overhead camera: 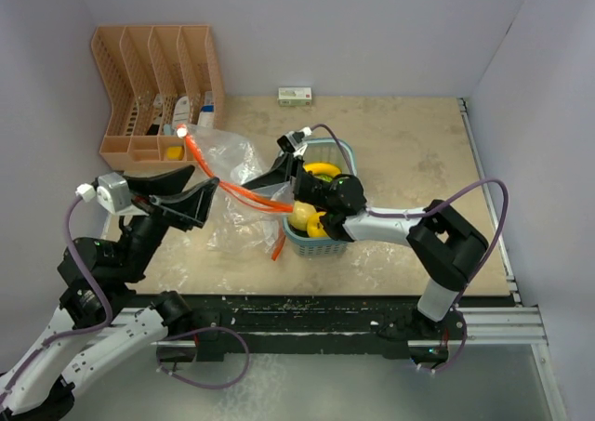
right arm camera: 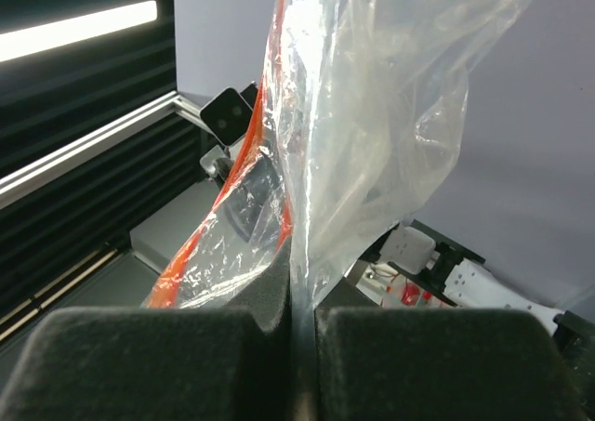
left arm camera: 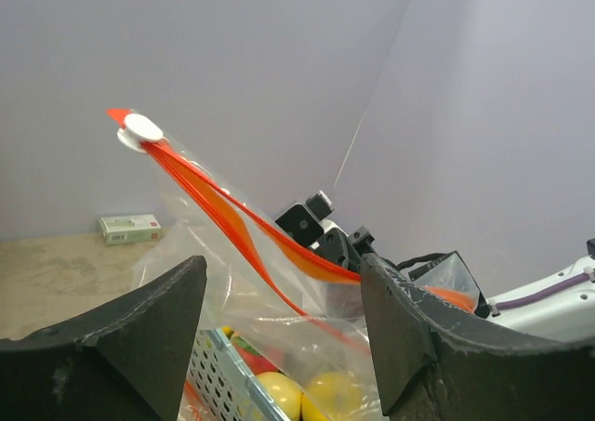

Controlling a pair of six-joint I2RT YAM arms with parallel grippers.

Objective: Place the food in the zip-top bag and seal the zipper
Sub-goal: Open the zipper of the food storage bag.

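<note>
The worktop (overhead camera: 409,161) is the biggest thing here, walled at the back and on both sides. Bare beige surface runs from the middle out to its right edge, where only the right arm's elbow reaches over it. A tan slotted organiser (overhead camera: 153,77) fills the back-left corner, tight to the left wall. In front of it the zip-top bag (overhead camera: 228,156) is held up off the surface, crumpled and clear, with its right side against the light blue mesh basket (overhead camera: 316,246) at mid-worktop. The zipper (overhead camera: 237,190) runs in a loosely bowed orange-red line that slopes from near the organiser down toward the basket. The food is not in the bag: yellow fruits (overhead camera: 302,215) sit in the basket under the right arm's wrist. The left gripper (overhead camera: 200,196) hangs just beside the bag's near-left edge, its jaws spread wide with nothing between them. The right gripper (right arm camera: 302,300) has its jaws pressed together on a fold of the bag's plastic, just by the zipper. A small white-green box (overhead camera: 295,96) lies against the back wall, well apart from everything else. Smallest is the white slider (overhead camera: 181,131), at the zipper's high end just in front of the organiser.
</note>
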